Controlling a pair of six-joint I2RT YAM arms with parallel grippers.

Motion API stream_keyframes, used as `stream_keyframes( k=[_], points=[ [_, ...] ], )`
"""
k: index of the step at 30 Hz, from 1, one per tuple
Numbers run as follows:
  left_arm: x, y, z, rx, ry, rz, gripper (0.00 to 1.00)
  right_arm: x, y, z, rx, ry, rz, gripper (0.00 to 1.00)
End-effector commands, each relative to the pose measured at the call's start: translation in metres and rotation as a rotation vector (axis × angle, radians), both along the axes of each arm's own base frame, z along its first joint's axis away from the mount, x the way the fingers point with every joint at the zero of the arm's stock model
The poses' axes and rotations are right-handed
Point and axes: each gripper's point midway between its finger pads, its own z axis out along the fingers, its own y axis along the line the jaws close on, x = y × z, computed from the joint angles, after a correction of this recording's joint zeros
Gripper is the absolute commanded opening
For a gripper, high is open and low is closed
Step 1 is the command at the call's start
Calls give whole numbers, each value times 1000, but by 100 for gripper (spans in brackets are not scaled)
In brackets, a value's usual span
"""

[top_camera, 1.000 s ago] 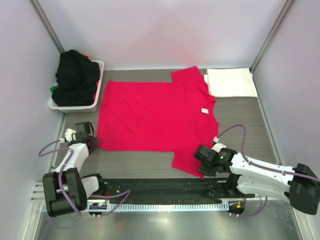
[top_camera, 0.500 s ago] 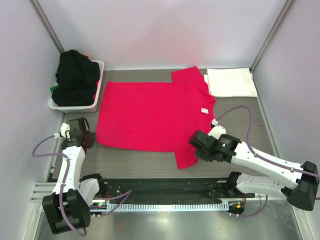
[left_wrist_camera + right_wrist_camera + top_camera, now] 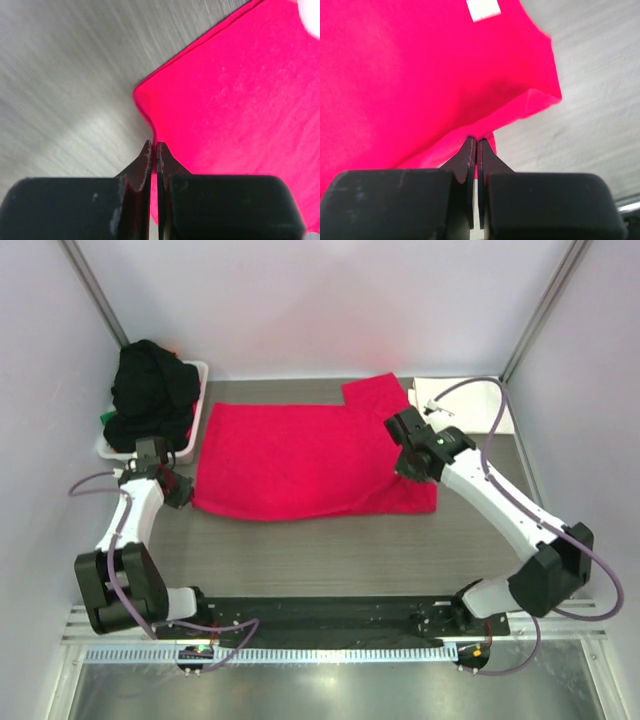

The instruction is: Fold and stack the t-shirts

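Note:
The pinkish-red t-shirt [image 3: 300,455] lies spread in the middle of the table, its near half lifted and drawn back over the rest. My left gripper [image 3: 176,486] is shut on the shirt's near-left corner [image 3: 165,115], with cloth pinched between the jaws. My right gripper [image 3: 408,462] is shut on the shirt's near sleeve, and red cloth [image 3: 420,75] drapes from its jaws. A white t-shirt [image 3: 470,405], folded in a rectangle, lies at the back right, partly behind the right arm. Black shirts [image 3: 150,390] are piled in the basket, with a bit of green showing.
The white slotted basket [image 3: 190,445] stands at the back left against the left wall. Bare grey table [image 3: 330,550] lies between the shirt and the black rail at the near edge. Walls close in the left, right and back.
Both grippers have moved from the near edge toward the back, carrying the shirt's near edge with them. The near sleeve and side are now held up by the grippers.

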Motion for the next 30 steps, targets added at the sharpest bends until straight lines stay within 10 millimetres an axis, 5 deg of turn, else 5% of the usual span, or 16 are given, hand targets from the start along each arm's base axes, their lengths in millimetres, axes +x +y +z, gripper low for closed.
stream_keyframes(
  k=[1, 8, 16, 30],
  points=[
    [23, 2, 9, 2, -10, -58, 0, 36, -8, 21, -56, -51, 36, 1],
    [57, 10, 6, 14, 28, -83, 0, 95, -17, 23, -101, -38, 26, 1],
    [80, 16, -6, 31, 72, -108, 0, 135, -25, 16, -122, -25, 11, 1],
    [118, 6, -12, 69, 108, -181, 0, 148, -48, -11, -129, 28, -72, 1]
  ],
)
